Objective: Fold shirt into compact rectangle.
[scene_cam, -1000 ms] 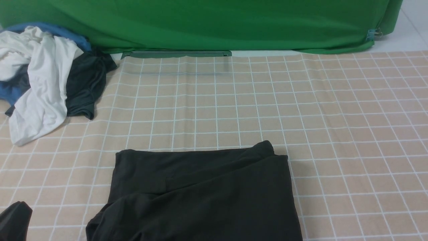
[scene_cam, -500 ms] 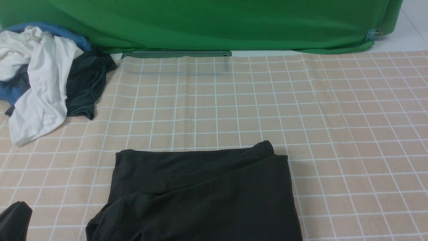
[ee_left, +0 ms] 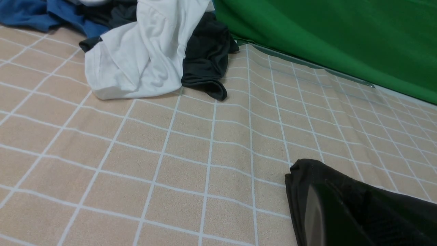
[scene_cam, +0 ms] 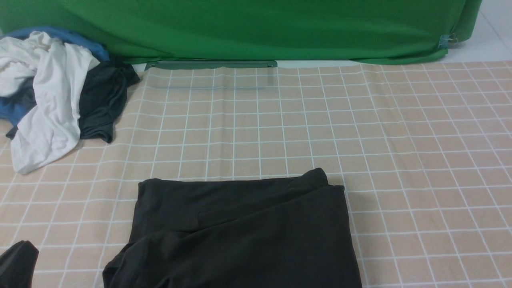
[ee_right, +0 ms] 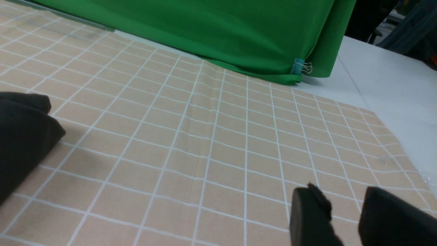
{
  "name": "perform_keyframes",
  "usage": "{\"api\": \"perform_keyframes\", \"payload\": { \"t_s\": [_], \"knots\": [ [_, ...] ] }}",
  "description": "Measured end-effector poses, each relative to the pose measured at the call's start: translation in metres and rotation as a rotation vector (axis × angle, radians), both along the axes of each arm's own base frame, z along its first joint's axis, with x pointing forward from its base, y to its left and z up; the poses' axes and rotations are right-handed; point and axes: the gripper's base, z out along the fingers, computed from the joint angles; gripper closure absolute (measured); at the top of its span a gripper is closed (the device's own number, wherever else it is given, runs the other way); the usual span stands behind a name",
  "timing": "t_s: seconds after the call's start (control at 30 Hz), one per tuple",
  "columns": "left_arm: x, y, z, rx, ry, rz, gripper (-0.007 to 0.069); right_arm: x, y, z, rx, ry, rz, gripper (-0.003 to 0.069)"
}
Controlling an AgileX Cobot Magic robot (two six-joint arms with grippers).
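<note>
Shirt (scene_cam: 240, 232) sits folded up at the near edge of the checked tablecloth (scene_cam: 400, 140) in the front view, a black slab with one flap lying across it, running off the bottom of the picture. No logo showing. Only the left gripper's tip shows here, in the bottom-left corner. A pile of laundry sits far left by the green backdrop (scene_cam: 260, 28): white garment (scene_cam: 48, 100), dark grey garment (scene_cam: 102, 100), blue garment (scene_cam: 12, 112).

Left wrist view: left gripper (ee_left: 324, 218) is clamped shut with nothing in it. The pile lies well ahead of it.

Right wrist view: right gripper (ee_right: 344, 218) has its fingers (ee_right: 307, 218) parted a little, a narrow gap, nothing between them. The shirt's folded edge lies well off to its side, not touching.
</note>
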Motion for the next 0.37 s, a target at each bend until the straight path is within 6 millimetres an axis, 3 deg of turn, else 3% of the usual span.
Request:
{"api": "perform_keyframes", "payload": {
  "t_s": [0.37],
  "knots": [
    [0.0, 0.0, 0.0, 0.055, 0.0, -0.009, 0.0589, 0.0, 0.0, 0.0, 0.0, 0.0, 0.0, 0.0412]
  ]
}}
